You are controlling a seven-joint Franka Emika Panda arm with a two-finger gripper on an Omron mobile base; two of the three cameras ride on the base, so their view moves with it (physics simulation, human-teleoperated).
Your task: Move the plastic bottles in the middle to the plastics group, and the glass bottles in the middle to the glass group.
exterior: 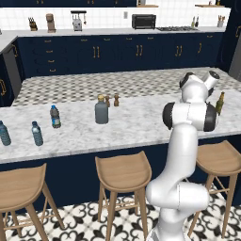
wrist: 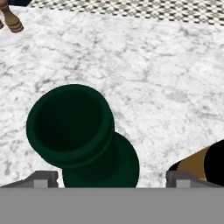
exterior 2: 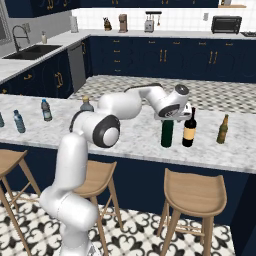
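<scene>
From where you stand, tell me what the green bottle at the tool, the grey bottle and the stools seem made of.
Green bottle: probably glass, dark, opaque, with a thick rolled lip in the hand view.
Grey bottle: could be smoked glass or plastic; matte grey body, tan cap.
Stools: light wood, with plain tan seats and legs.

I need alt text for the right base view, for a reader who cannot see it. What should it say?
A white robot arm reaches over a marble counter, its gripper above a dark-green bottle standing beside a wine bottle with a cream label and a slim olive-brown bottle. Wooden stools stand in front.
</scene>
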